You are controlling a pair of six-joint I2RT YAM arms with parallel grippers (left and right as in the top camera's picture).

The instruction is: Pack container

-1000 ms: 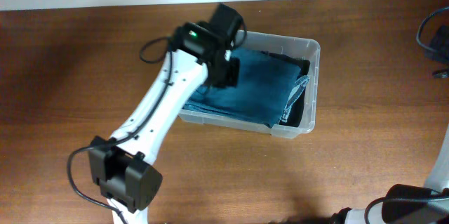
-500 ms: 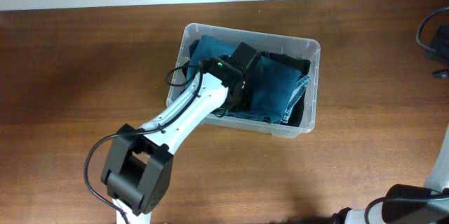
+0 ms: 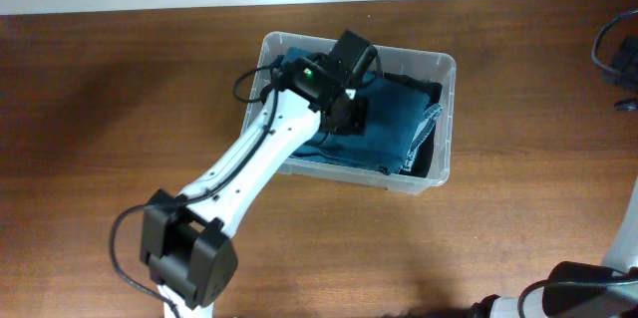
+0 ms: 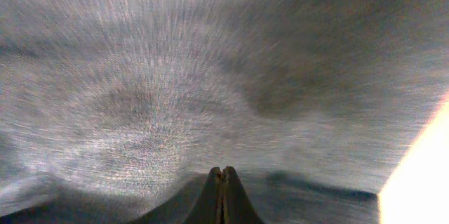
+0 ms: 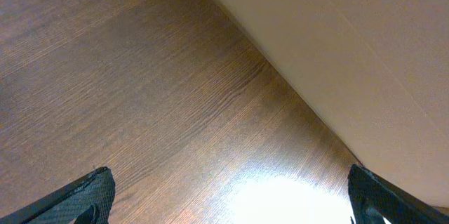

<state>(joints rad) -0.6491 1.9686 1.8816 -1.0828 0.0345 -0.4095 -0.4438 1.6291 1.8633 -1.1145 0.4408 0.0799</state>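
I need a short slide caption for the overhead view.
Left end effector, shut, low over folded denim in the clear container.

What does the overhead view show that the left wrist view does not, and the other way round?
Only the overhead view shows the clear container on the wooden table, with the left arm reaching into it. Only the left wrist view shows the left gripper, its fingertips shut together, very close to the weave of the blue denim cloth. Both show that cloth, but only the overhead view shows it folded in the container.
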